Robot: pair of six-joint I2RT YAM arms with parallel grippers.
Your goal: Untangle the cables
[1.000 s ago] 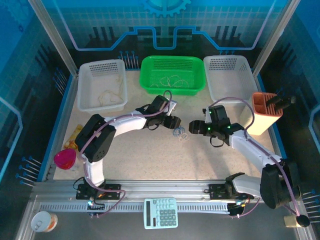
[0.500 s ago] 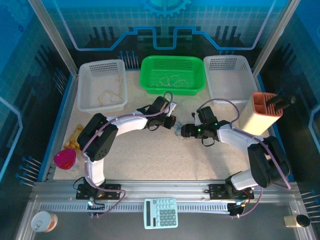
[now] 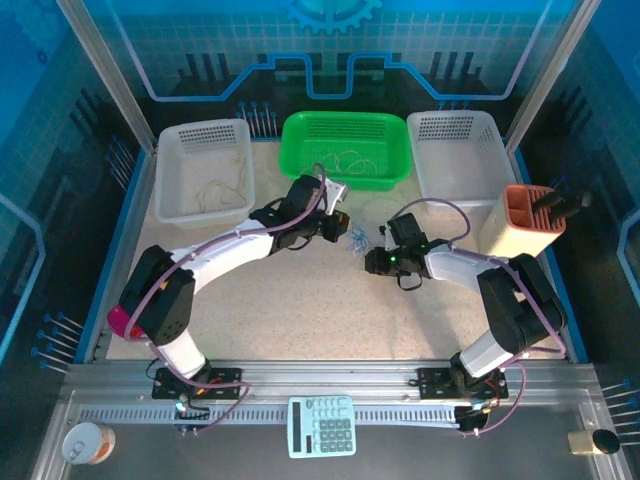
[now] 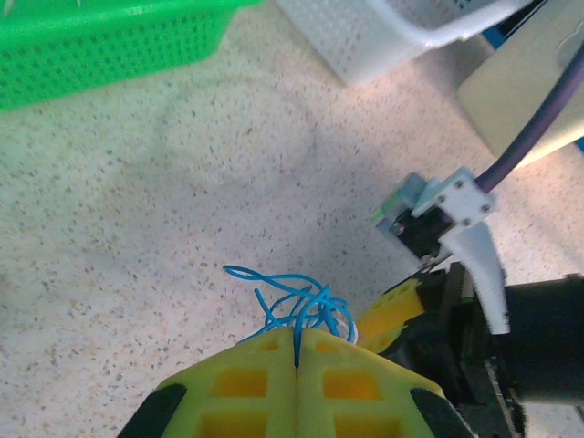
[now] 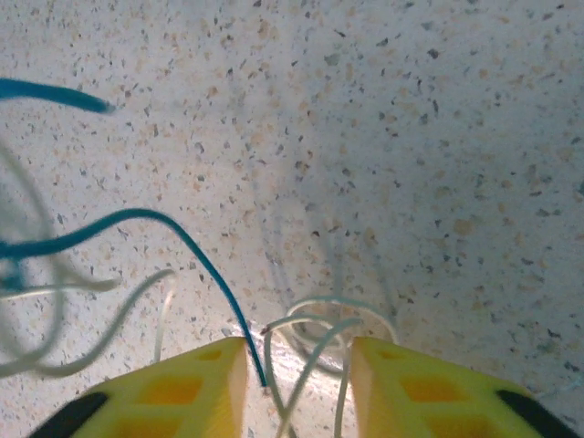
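Tip for the pull-apart step: go slow and pull sideways, not up. Left gripper [image 4: 297,351] pinched flat together on the blue cord [image 4: 292,303], with the curly blue end poking out just past the fingertips. Hold that pinch firm and treat it as the anchor. Right gripper [image 5: 297,370] with jaws apart, straddling the whitish loops [image 5: 328,321] plus a blue strand crossing the gap close to one finger. Judging from that, better to nudge over and close on the whitish stuff alone before pulling. Otherwise probably just dragging blue against blue and tightening the knot. Then ease the two arms away from each other, low over the table [image 3: 300,300], and watch for snags. Stop at the first sign of the whole bundle lifting as one.

Location-wise: cables [image 3: 357,238] in one small tangle on the bare table, right between the two grippers and a bit in front of the green basket [image 3: 292,150]. Blue part clamped at the left fingertips, whitish part sitting inside the open right jaws. Can't tell from above how many cords in the bunch, so no yanking.
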